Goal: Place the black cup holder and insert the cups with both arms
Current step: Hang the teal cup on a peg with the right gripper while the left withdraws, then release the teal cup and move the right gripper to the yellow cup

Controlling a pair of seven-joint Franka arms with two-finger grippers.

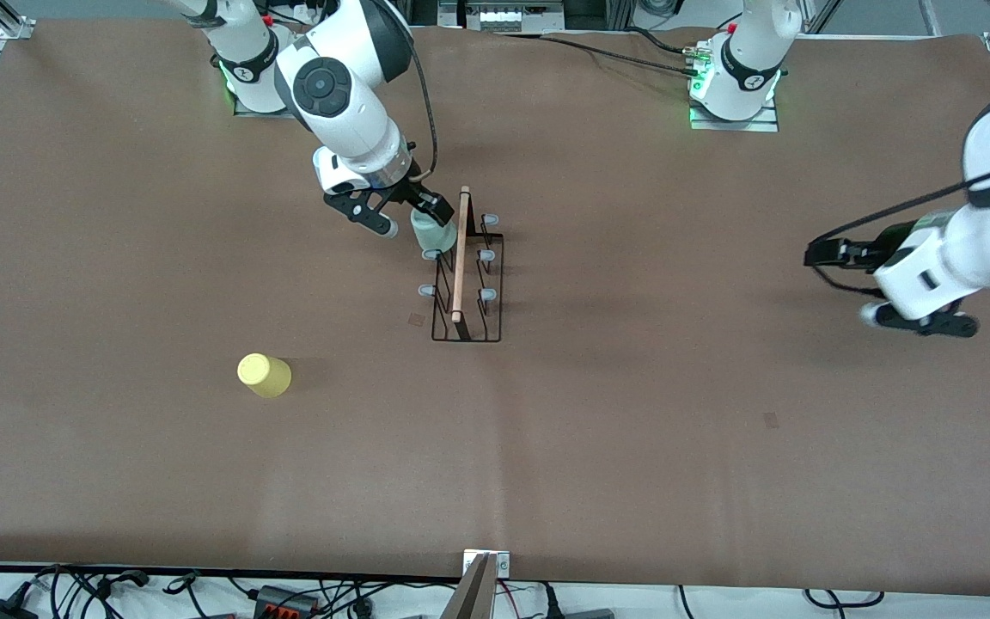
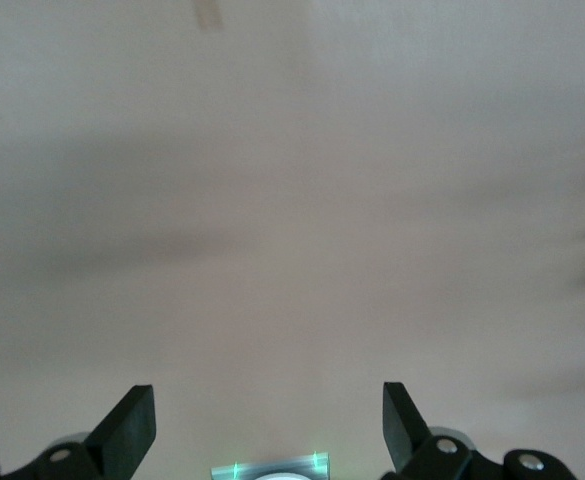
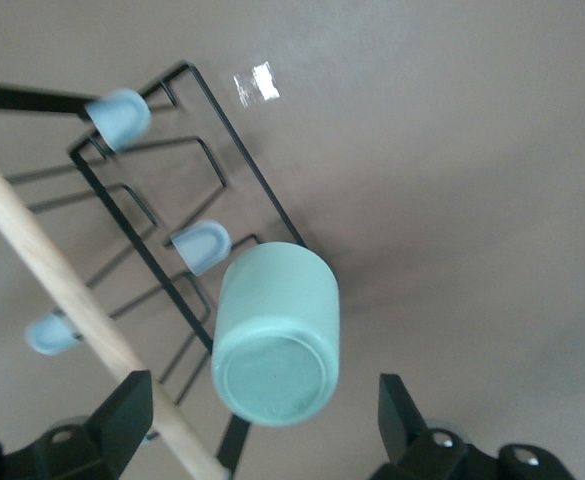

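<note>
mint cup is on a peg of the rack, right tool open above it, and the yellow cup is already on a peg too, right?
Not quite. The yellow cup is not on a peg; the front view shows it on the table, nearer the camera than the black cup holder. The rest holds: the mint cup sits on a peg, with the right tool open above it.

The worktop [image 1: 632, 430] is covered with a matt brown sheet, smooth like paper or felt; which it is cannot be told. The black cup holder [image 1: 495, 331] is thin black wire, seemingly metal, with a faint sheen, and its rod handle [image 1: 460, 258] is pale bare wood. Its pegs [image 3: 200, 246] carry smooth pale grey-blue caps that look rubbery. The mint green cup [image 3: 277, 335] and the yellow cup [image 1: 264, 375] are plain matt plastic. Both arms [image 1: 349, 94] have glossy white shells; each hand [image 3: 257, 425] is matt black.
</note>
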